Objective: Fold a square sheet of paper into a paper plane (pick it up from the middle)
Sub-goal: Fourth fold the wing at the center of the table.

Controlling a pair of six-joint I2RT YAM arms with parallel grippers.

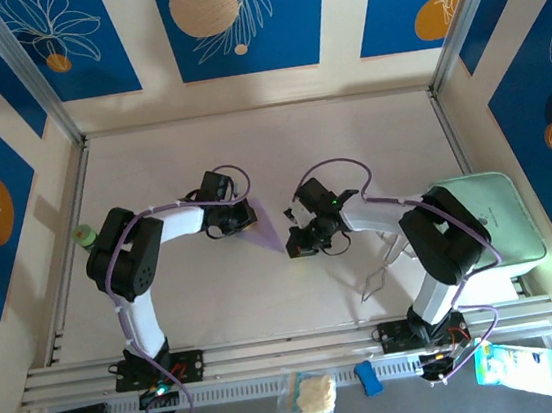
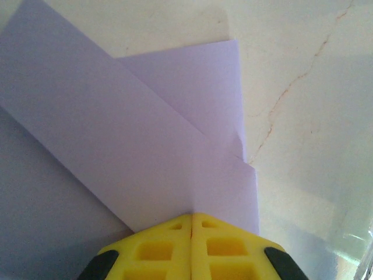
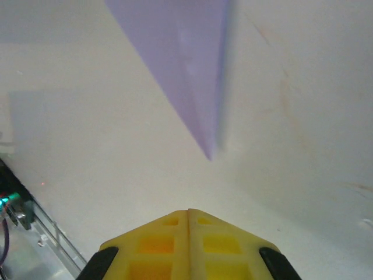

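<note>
The lavender sheet of paper (image 1: 266,237) lies on the table between the arms, folded into a narrow wedge whose point faces the right arm. In the left wrist view its overlapping folded flaps (image 2: 145,140) spread out ahead of my left gripper (image 2: 192,214). That gripper is shut, with its tips resting on the wide end of the paper (image 1: 241,221). My right gripper (image 3: 187,210) is shut with nothing in it. It hovers a short way from the paper's pointed tip (image 3: 208,153), apart from it. In the top view the right gripper (image 1: 299,243) sits just right of that tip.
A pale mint-green tray (image 1: 497,201) stands at the right, behind the right arm. A thin wire frame (image 1: 379,272) lies near the right arm's base. A green-capped object (image 1: 83,233) sits at the left wall. Small bags (image 1: 309,394) lie beyond the front rail.
</note>
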